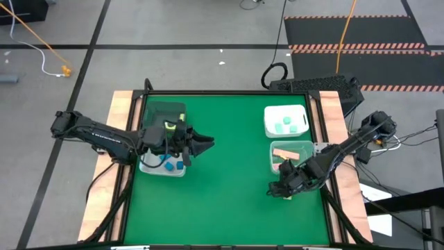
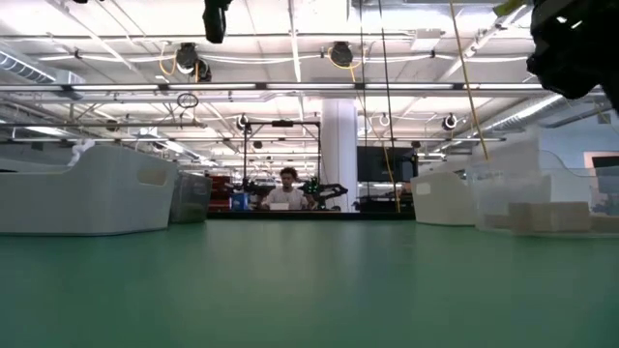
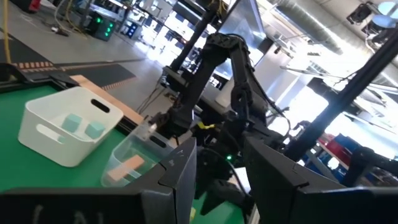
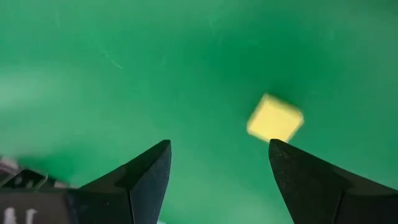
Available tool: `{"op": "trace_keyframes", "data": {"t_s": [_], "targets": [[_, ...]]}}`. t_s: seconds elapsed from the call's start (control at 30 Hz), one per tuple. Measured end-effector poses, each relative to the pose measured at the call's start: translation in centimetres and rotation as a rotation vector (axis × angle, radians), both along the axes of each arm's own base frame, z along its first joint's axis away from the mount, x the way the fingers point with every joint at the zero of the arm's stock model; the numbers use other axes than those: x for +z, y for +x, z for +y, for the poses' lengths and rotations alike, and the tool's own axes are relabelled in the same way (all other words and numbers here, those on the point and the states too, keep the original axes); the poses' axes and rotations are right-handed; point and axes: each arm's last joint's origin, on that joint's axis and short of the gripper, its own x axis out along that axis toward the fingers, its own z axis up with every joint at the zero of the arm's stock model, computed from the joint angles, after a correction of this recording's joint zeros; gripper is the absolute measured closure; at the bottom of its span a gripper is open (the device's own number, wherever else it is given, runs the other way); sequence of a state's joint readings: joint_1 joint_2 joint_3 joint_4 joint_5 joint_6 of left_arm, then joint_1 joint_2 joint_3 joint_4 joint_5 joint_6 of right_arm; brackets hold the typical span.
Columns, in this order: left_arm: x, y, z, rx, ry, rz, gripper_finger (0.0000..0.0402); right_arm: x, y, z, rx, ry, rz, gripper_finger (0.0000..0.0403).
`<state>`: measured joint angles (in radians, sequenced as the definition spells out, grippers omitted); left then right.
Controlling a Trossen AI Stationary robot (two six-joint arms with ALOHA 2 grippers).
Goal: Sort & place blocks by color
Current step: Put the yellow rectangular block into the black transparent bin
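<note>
A yellow block [image 4: 275,118] lies on the green table [image 1: 229,167], in the right wrist view just beyond my right gripper [image 4: 217,149] and nearer one of its fingers. That gripper [image 1: 276,189] hangs open over the table's near right part, pointing steeply down and touching nothing. My left gripper [image 1: 208,144] is raised at the left, pointing level toward the right side, its fingers [image 3: 180,174] apart with nothing between them. Blue blocks [image 1: 168,165] lie in a white bin, mint-green blocks [image 1: 284,123] in another white bin, and salmon-pink blocks [image 1: 283,153] in a clear bin.
A dark bin [image 1: 166,114] stands at the far left behind the white bin [image 1: 154,167] holding the blue blocks. The other white bin [image 1: 267,119] and the clear bin [image 1: 305,147] stand along the right side. Bare green table lies in the middle [image 1: 229,139]. A person sits far behind the table [image 2: 287,191].
</note>
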<state>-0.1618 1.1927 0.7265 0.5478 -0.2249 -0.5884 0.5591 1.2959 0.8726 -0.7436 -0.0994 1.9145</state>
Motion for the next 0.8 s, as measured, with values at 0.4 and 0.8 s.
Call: {"op": "trace_keyframes", "data": {"t_s": [0.4,0.8], "targets": [[-0.1,-0.2,-1.2,-0.044,0.003,0.007,0.0266,-2.6,0.2,1.4,-0.017,-0.016,0.167,0.014],[-0.1,-0.2,-1.3,-0.049,0.001,0.007,0.0266,-5.2,0.5,2.2,-0.077,-0.081,0.279,0.014]]}}
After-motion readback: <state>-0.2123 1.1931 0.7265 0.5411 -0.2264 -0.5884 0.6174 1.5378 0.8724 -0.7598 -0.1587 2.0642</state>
